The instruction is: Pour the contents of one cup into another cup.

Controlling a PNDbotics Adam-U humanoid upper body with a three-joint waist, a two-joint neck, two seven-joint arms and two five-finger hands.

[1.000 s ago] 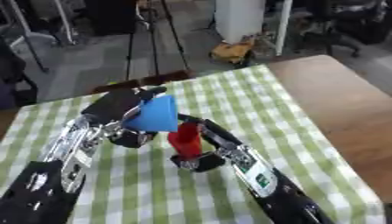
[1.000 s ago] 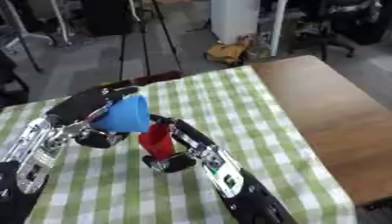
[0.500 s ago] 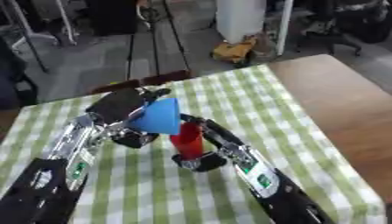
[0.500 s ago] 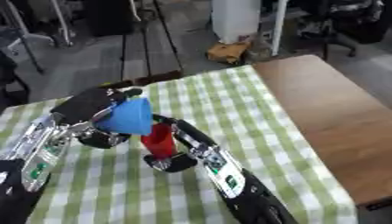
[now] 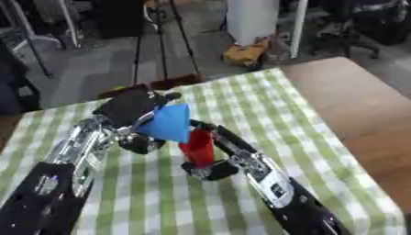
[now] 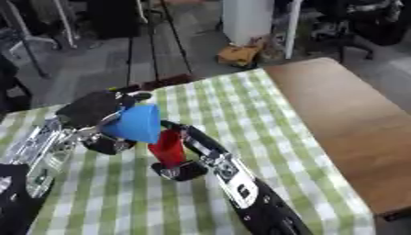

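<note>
Mid-pour over the green-checked cloth (image 5: 241, 105): blue cup (image 5: 169, 124) tipped to about level in left hand (image 5: 128, 108), fingers curled round it, mouth facing right, just above and left of red cup (image 5: 197, 148). Red cup upright, long axis vertical, w/ right hand (image 5: 213, 169) wrapped round its base, near centre of table (image 5: 361, 105). Judged: pour turns on keeping blue rim directly over red mouth; contents not visible.
</note>
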